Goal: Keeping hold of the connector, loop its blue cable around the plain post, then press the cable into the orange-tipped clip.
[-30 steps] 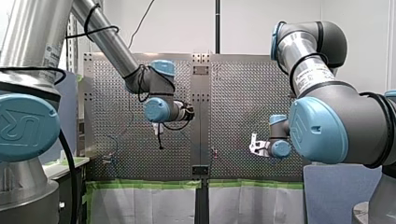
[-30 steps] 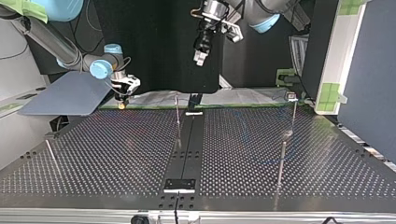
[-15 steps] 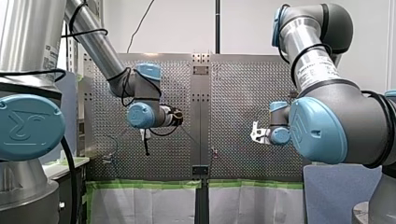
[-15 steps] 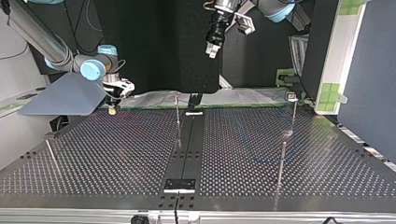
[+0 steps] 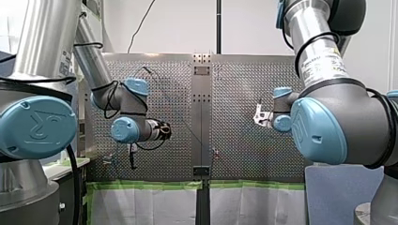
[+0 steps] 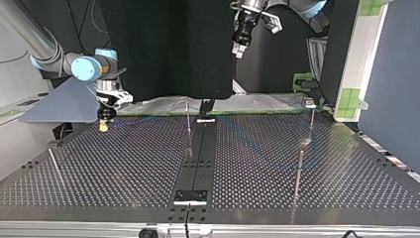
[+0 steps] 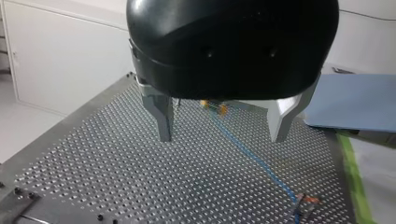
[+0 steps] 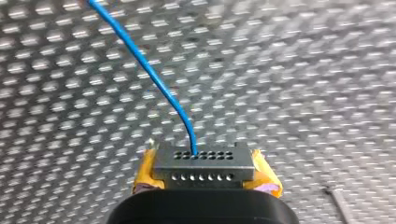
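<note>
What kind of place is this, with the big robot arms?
Probably a robot testing lab: my left arm and right arm reach over a perforated metal table, and a blue cable runs from a connector.

Probably a robotics lab: perforated metal table (image 6: pixel 109 163), industrial arms (image 5: pixel 324 126), plain white wall (image 5: pixel 178 26).

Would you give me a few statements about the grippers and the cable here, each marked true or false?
1. My right gripper grips the connector between yellow pads. True.
2. My left gripper is shut on the blue cable. False: it is open and empty.
3. The blue cable runs out of the connector. True.
4. My left gripper rests on the table. False: it hangs above it.
</note>
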Motion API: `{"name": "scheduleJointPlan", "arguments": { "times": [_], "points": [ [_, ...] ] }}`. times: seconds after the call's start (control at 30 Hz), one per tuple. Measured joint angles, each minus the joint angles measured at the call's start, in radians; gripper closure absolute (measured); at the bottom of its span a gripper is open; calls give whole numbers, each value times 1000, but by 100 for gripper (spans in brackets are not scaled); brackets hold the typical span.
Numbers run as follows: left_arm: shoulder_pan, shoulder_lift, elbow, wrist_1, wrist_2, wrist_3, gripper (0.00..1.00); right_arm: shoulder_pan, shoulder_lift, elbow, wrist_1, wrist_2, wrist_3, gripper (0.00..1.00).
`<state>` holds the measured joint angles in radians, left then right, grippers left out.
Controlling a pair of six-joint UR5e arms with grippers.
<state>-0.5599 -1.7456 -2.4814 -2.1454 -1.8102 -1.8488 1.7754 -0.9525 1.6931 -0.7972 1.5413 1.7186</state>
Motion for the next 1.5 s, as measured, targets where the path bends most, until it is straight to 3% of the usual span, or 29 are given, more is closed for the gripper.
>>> {"name": "scheduleJointPlan", "arguments": {
  "times": [0.27, 1.5],
  "points": [
    [4, 0, -25, 4, -3, 5, 0, -1, -17, 1, -8, -3, 2, 100],
    [4, 1, -26, 4, -5, 7, 0, -1, -18, 1, -8, -4, 3, 100]
  ]
}}
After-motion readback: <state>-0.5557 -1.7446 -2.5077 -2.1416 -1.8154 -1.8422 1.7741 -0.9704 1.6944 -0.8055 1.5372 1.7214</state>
